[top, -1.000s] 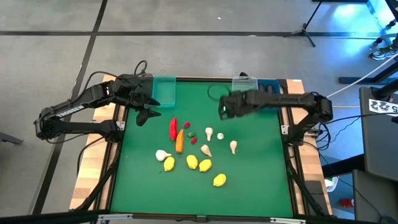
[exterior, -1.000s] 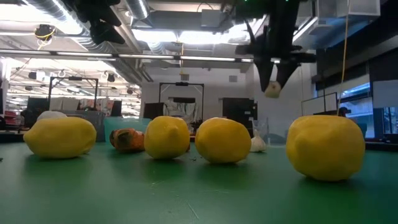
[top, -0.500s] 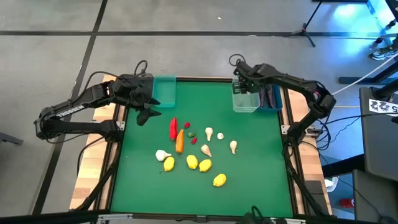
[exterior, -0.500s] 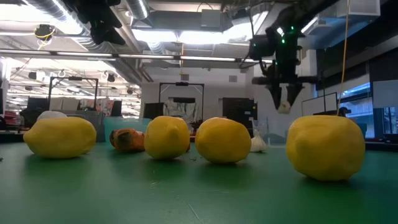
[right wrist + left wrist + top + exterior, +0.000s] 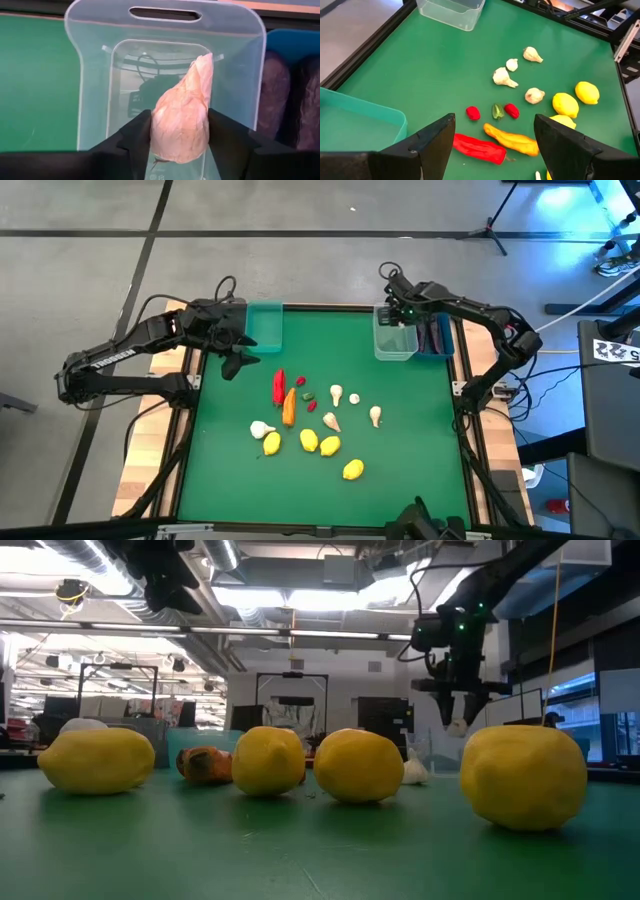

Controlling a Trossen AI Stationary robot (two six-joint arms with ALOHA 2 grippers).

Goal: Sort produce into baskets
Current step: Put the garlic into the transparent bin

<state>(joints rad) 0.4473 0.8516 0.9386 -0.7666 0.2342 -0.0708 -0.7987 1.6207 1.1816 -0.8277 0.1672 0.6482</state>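
Hovering over the clear bin (image 5: pixel 394 340) at the far right of the green bench (image 5: pixel 400 440), the right end effector (image 5: pixel 180 137) pinches a pale garlic bulb (image 5: pixel 182 122) between its two dark fingers (image 5: pixel 132 137); bulb is above the bin interior, not touching it as far as the right wrist view shows. Blue bin (image 5: pixel 436 338) sits just beside the clear one, with two dark purple eggplants (image 5: pixel 290 95) in it.

Left end effector (image 5: pixel 495 145) hangs near the teal bin (image 5: pixel 264 326) at the far left, fingers spread, nothing held.

Loose produce mid-bench: red pepper (image 5: pixel 278 386) and orange carrot (image 5: pixel 289 406) side by side, small red berries (image 5: pixel 473 113) with a green bit between them (can't tell what it is), five garlic bulbs: (image 5: pixel 336 393), (image 5: pixel 375 415), (image 5: pixel 331 421), (image 5: pixel 260 429). Four yellow lemons (image 5: pixel 308 440) along the near side, one (image 5: pixel 352 470) a little apart from the rest.

Low view: lemons in a row up front, right arm's end effector (image 5: pixel 457 720) up behind them with the bulb.
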